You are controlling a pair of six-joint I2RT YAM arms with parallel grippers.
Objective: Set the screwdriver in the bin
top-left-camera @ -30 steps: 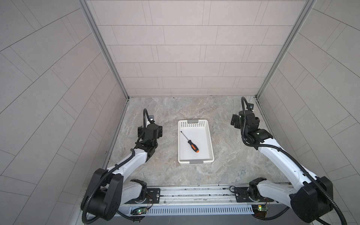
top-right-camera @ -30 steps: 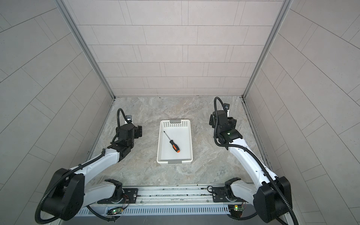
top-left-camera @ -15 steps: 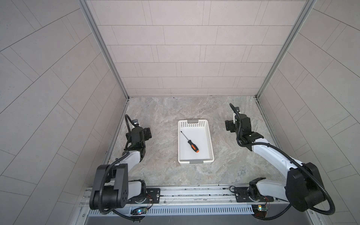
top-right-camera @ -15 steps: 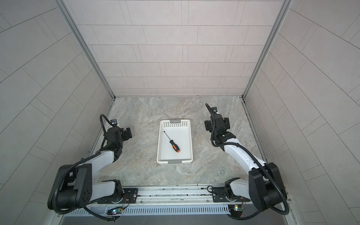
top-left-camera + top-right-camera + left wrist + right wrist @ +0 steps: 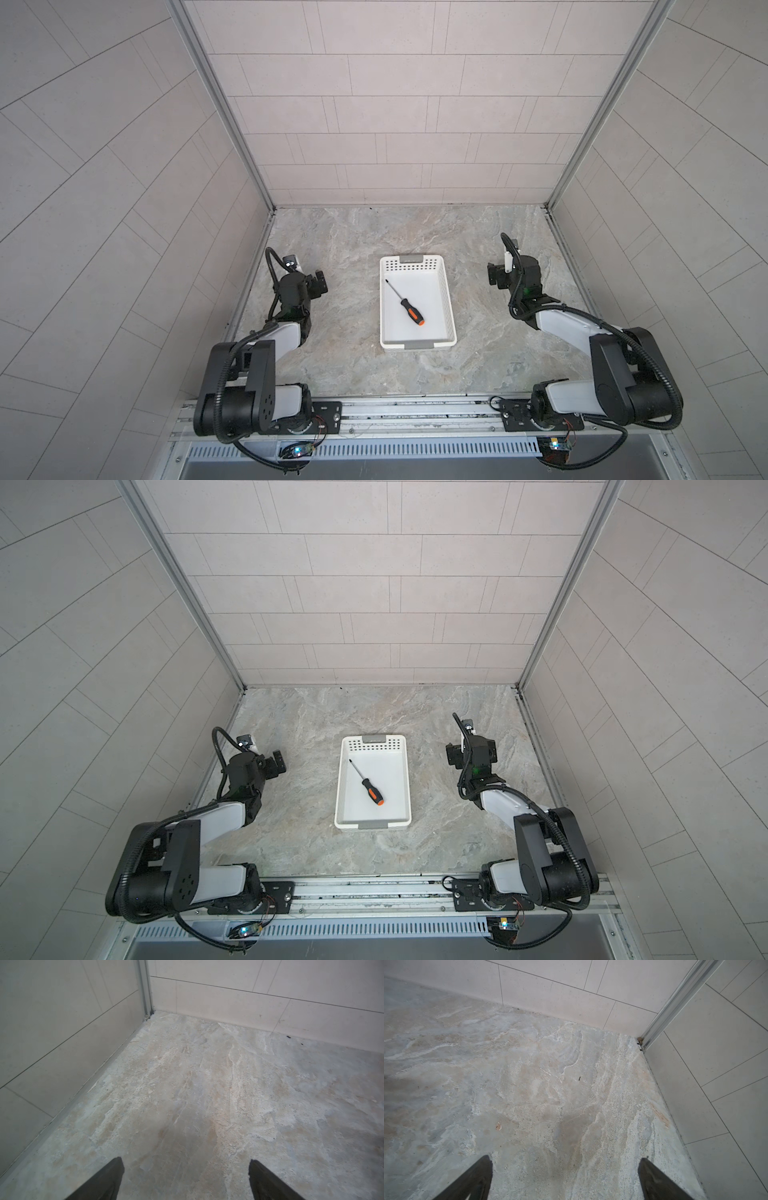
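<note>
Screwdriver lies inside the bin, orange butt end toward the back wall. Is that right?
Not quite. The screwdriver lies inside the bin, but its orange butt end points toward the near side; the shaft tip points toward the back wall. Both top views show it.

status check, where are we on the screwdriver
Left hand open, empty, left of bin. Right hand open, empty, right of it. Screwdriver lying flat inside bin. Nothing in the way.

Marbled grey tabletop point(image 5: 353, 232); pale tiled walls point(image 5: 395, 104); metal corner posts point(image 5: 221, 104)
</note>
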